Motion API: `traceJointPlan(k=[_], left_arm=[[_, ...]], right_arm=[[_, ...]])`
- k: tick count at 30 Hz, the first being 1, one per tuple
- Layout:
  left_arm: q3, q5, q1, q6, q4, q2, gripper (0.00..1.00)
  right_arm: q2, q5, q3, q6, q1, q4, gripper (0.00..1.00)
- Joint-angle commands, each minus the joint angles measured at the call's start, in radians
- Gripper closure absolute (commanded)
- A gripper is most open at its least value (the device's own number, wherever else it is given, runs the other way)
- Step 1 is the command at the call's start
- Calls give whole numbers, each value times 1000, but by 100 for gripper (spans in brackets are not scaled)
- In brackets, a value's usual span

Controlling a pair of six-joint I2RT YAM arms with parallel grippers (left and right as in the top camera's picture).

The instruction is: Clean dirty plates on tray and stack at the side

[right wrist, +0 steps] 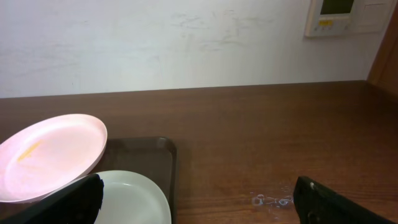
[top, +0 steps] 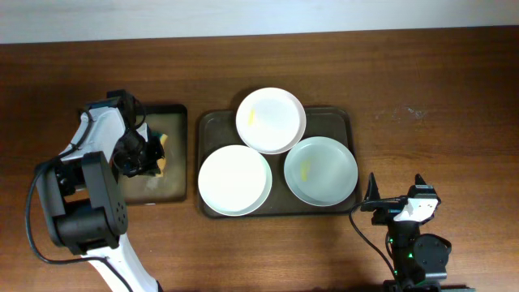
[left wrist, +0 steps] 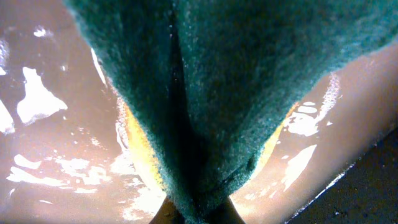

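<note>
Three white plates lie on the dark brown tray [top: 336, 118]. The back plate [top: 271, 120] has a yellow smear and overlaps the other two. The front left plate [top: 234, 180] looks clean. The right plate [top: 320, 170] has a yellow smear. My left gripper [top: 148, 156] is over the small black tray [top: 174, 122], shut on a green and yellow sponge [top: 162, 144]. In the left wrist view the sponge [left wrist: 236, 81] fills the middle of the frame, pinched between the fingers [left wrist: 198, 214]. My right gripper [top: 396, 191] is open and empty, front right of the brown tray.
The small black tray's floor [left wrist: 50, 155] looks wet and shiny. The right wrist view shows the back plate [right wrist: 53, 155], the right plate [right wrist: 134, 199], the brown tray's corner [right wrist: 152, 155] and bare wooden table up to a white wall.
</note>
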Motion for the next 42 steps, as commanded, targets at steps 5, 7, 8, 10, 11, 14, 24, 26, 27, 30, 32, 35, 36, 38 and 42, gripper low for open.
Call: traceJointPlan(k=[5, 7, 8, 10, 11, 14, 24, 26, 27, 30, 32, 35, 36, 38, 42], left_arm=[[10, -5, 0, 6, 156, 19, 1], [10, -5, 0, 6, 191, 19, 1], [10, -5, 0, 6, 201, 19, 1], [10, -5, 0, 6, 212, 19, 1], [10, -5, 0, 6, 212, 19, 7], [10, -5, 0, 6, 208, 19, 74], [10, -5, 0, 6, 224, 19, 1], [10, -5, 0, 6, 249, 19, 1], [10, -5, 0, 6, 262, 19, 1], [10, -5, 0, 6, 309, 19, 1], [10, -4, 0, 6, 344, 19, 1], [10, -5, 0, 6, 374, 19, 0], [10, -5, 0, 6, 381, 19, 0], [10, -4, 0, 6, 393, 19, 0], [10, -4, 2, 6, 402, 29, 8]], right_arm=[[-4, 12, -8, 2, 4, -3, 2], [-4, 12, -8, 2, 4, -3, 2], [-4, 12, -8, 2, 4, -3, 2], [-4, 12, -8, 2, 4, -3, 2], [-4, 12, -8, 2, 4, -3, 2], [-4, 12, -8, 2, 4, -3, 2], [-4, 12, -8, 2, 4, -3, 2], [-4, 12, -8, 2, 4, -3, 2], [-4, 12, -8, 2, 4, -3, 2], [-4, 12, -8, 2, 4, -3, 1], [-4, 12, -8, 2, 4, -3, 2], [-4, 12, -8, 2, 4, -3, 2], [-4, 12, -8, 2, 4, -3, 2], [-4, 12, -8, 2, 4, -3, 2], [-4, 13, -8, 2, 4, -3, 2]])
